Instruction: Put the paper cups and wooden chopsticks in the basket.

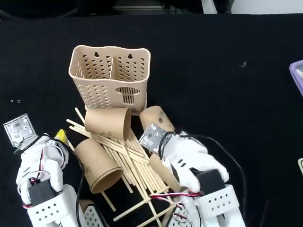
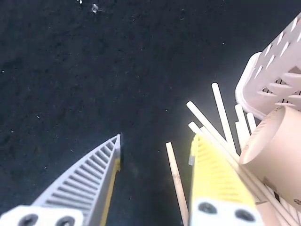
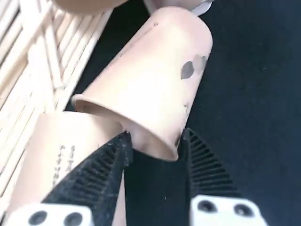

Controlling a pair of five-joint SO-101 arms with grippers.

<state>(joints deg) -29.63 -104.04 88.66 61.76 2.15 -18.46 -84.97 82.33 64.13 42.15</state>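
The black tabletop (image 1: 227,94) carries it all, with the basket (image 1: 110,75) upright toward the far edge and both my arms crouched low along the near edge. My left arm sits by the near left corner. Its left tool (image 2: 156,141) is released, jaws wide apart, with a loose chopstick (image 2: 175,174) lying between them ungripped. The chopsticks (image 1: 130,161) sprawl between the arms, with a middle cup (image 1: 108,124) and a near cup (image 1: 97,165) on their sides atop them. My right arm is stretched toward the basket's near right corner. The right tool (image 3: 156,136) is also released, its tips parted to either side of the rim of the marked cup (image 3: 150,80), which lies on its side just beside the basket. I cannot tell whether the tips touch that rim. A second cup (image 3: 51,155) lies against one finger, cut off at the frame edge.
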